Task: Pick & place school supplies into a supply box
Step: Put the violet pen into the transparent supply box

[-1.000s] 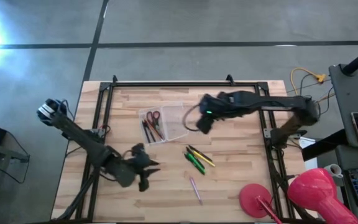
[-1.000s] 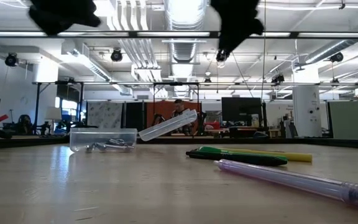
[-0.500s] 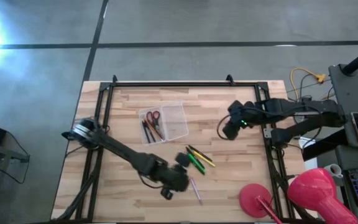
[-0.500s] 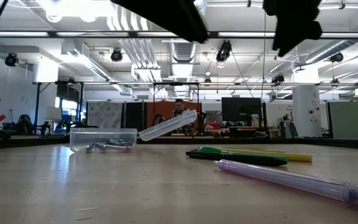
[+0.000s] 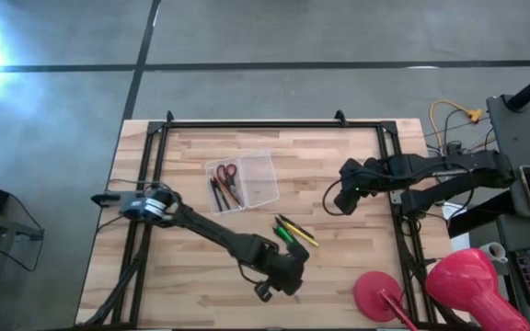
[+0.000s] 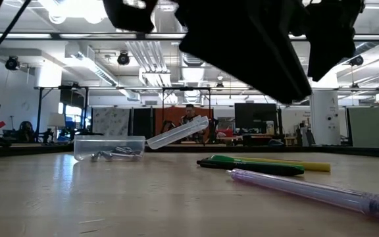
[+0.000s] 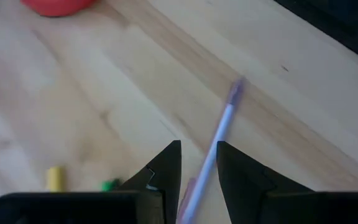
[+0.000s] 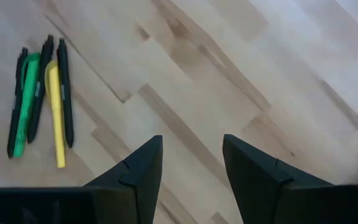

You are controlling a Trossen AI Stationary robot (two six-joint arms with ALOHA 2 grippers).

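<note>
The purple pen [image 7: 219,134] lies flat on the wood, also visible in the low view [image 6: 308,191]. My left gripper [image 7: 197,146] hovers open above it, one finger on each side of the pen's line, touching nothing; from above, the gripper [image 5: 282,274] hides the pen. The green, yellow and black pens [image 5: 293,234] lie together mid-table. The clear supply box [image 5: 244,181] holds the red-handled scissors [image 5: 226,173] and dark pens [image 5: 219,193]. My right gripper [image 5: 346,198] is open, in the air right of the pens [image 8: 39,93].
A red round-based object [image 5: 380,296] and a pink one [image 5: 472,280] sit at the near right corner. The box's clear lid [image 6: 178,133] stands tilted beside the box. Black frame rails [image 5: 155,165] border the table. Bare wood lies along the near left side.
My left arm has swung from the near left of the table toward the right and now stands over the purple pen. My right gripper has pulled away from beside the box toward the table's right edge. No object has moved.
</note>
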